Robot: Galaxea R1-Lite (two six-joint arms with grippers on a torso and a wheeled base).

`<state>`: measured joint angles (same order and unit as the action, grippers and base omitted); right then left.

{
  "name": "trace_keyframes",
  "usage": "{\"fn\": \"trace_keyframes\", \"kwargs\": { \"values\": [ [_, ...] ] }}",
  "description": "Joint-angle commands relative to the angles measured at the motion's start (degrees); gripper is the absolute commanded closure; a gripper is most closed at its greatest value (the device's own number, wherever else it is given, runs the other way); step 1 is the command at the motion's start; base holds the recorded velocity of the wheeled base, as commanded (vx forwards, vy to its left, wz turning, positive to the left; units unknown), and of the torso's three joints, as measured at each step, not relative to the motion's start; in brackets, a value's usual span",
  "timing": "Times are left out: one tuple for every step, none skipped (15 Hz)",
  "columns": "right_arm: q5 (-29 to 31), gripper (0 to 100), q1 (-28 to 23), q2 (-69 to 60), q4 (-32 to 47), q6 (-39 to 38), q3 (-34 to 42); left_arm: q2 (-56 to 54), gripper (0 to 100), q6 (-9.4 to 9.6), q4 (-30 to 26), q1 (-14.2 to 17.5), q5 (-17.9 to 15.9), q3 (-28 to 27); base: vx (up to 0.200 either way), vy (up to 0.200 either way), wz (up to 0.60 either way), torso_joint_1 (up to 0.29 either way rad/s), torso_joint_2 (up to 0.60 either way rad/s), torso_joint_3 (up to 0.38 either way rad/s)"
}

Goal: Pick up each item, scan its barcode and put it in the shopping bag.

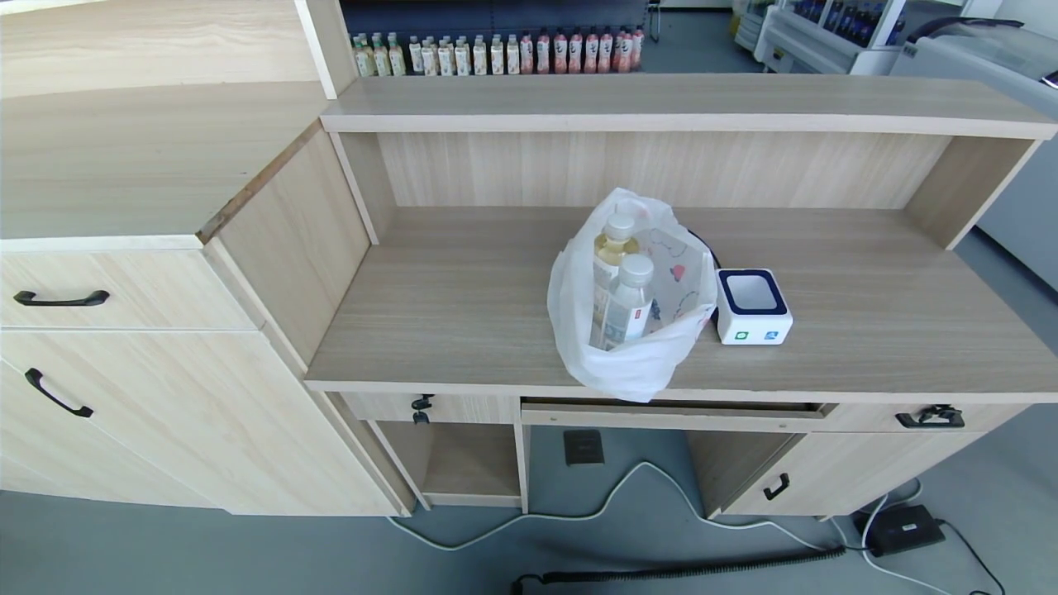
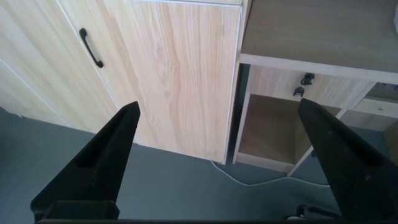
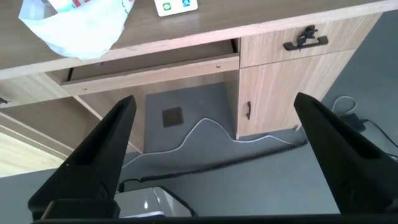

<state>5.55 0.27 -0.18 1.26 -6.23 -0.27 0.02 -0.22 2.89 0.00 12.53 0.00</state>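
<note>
the thin white plastic shopping bag (image 1: 628, 364) sits on the light wooden counter (image 1: 463, 314), just beside the small white square scanner box (image 1: 752, 307). two clear bottles with white caps (image 1: 630, 299) stand inside it. the left gripper (image 2: 219, 109) and right gripper (image 3: 214, 102) hang wide open and hold nothing, low below the counter. the packing looks done to me, so the arms should not bump the bag and tip it.
</note>
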Motion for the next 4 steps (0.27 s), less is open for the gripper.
{"fn": "trace_keyframes", "kwargs": {
  "values": [
    [0.0, 0, 0.0, 0.2, 0.1, 0.0, 0.0, 0.0, 0, -0.04, 0.0, 0.0, 0.0, 0.0, 0.0, 0.0, 0.0, 0.0, 0.0, 0.0],
    [0.0, 0, 0.0, 0.2, 0.1, 0.1, 0.0, 0.0, 0, -0.04, 0.0, 0.0, 0.0, 0.0, 0.0, 0.0, 0.0, 0.0, 0.0, 0.0],
    [0.0, 0, 0.0, 0.2, 0.1, 0.3, 0.0, 0.0, 0, -0.04, 0.0, 0.0, 0.0, 0.0, 0.0, 0.0, 0.0, 0.0, 0.0, 0.0],
    [0.0, 0, 0.0, 0.2, 0.1, 0.4, 0.0, 0.0, 0, -0.04, 0.0, -0.1, 0.0, 0.0, 0.0, 0.0, 0.0, 0.0, 0.0, 0.0]
  ]
}}
